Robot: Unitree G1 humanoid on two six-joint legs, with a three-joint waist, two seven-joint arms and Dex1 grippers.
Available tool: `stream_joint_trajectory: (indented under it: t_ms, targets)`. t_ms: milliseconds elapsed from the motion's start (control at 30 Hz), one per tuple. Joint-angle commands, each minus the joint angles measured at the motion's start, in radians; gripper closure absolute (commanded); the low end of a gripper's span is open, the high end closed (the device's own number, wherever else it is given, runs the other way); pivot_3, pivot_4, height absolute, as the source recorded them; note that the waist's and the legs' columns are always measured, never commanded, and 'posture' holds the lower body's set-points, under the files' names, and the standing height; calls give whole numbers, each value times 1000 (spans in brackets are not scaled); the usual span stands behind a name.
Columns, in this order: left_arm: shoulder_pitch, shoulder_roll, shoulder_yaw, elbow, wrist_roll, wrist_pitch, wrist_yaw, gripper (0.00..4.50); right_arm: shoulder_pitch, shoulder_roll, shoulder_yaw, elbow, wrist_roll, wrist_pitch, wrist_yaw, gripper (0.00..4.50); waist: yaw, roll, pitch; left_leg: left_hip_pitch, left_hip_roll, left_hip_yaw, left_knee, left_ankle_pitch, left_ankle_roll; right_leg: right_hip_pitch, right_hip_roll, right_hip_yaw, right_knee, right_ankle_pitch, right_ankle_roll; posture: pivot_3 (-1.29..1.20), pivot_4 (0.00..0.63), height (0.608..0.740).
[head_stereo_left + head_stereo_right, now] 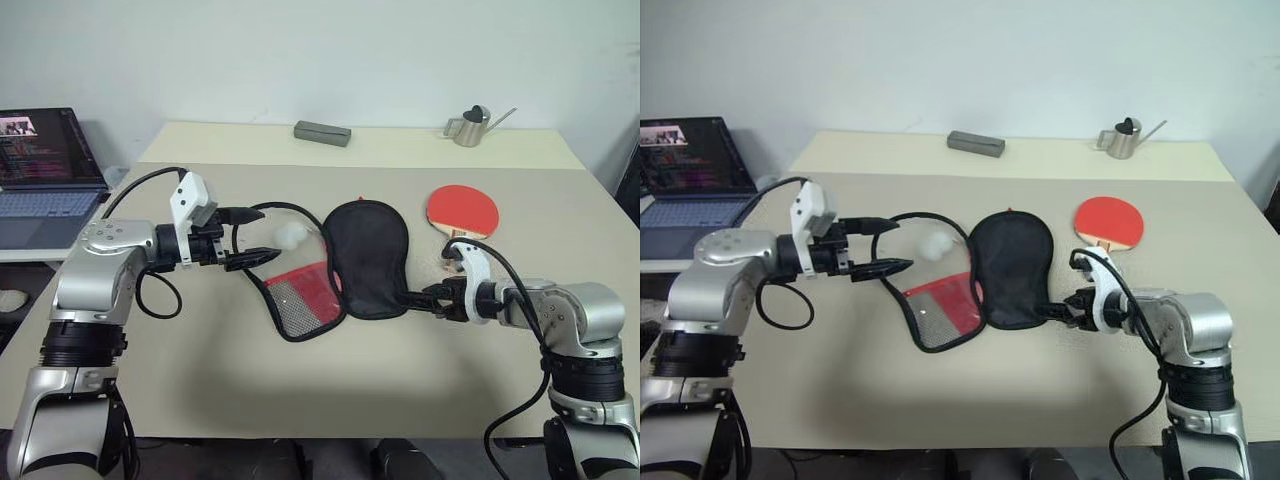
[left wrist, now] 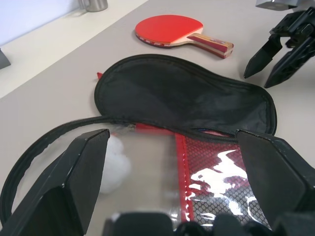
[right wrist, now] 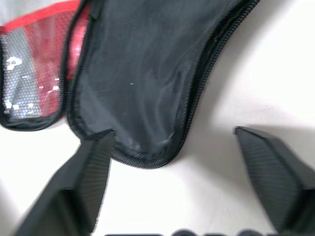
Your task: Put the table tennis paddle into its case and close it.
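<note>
The case lies unzipped and spread on the table. Its black half [image 1: 368,255] is on the right and its red half with the mesh pocket [image 1: 300,295] on the left, with the white pom-pom [image 1: 291,236] beside that. The table tennis paddle [image 1: 462,210] lies flat, red face up, behind and right of the case. My left gripper [image 1: 247,240] is open at the case's left zip rim [image 2: 44,140], which curves past its fingers. My right gripper [image 3: 170,132] is open, and the black half's narrow end [image 3: 142,147] lies between its spread fingers.
A laptop [image 1: 45,165] sits on a side table at the far left. A grey block [image 1: 322,132] and a metal watering can [image 1: 470,127] stand near the table's back edge. Bare tabletop [image 1: 330,390] stretches in front of the case.
</note>
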Motion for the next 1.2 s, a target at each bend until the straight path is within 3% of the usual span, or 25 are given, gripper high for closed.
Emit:
stream_joint_trajectory:
  t_ms: [33,367,733,967,1200]
  targets:
    - [-18,4,10,-10,1,-16,-4,0,-26,-22,-49,-31,52,-53,35,65,-1,0,0,0,0,0,0,0,0,0,0,0,0,0,0,0,150,740]
    - [-16,-2,23,-21,-15,-13,-10,0,-89,-37,-36,45,-31,-288,-47,65,-1,0,0,-1,0,0,0,0,0,-1,0,0,0,0,0,0,150,740]
    - [-32,-20,-1,-26,-7,-29,-26,0,-181,44,25,381,-315,-641,-354,65,-2,0,0,-1,0,1,0,0,0,-1,0,0,1,0,0,0,150,740]
    - [-53,-32,-10,-32,-6,-31,-35,0,-240,103,14,548,-376,-725,-460,65,-2,0,0,-1,0,1,0,1,-1,-2,0,1,1,0,0,0,150,740]
    - [-75,-31,-24,-34,-3,-36,-60,0,-243,162,-31,617,-360,-692,-522,65,-2,0,0,-1,0,1,0,1,-1,-2,0,1,1,0,0,0,150,740]
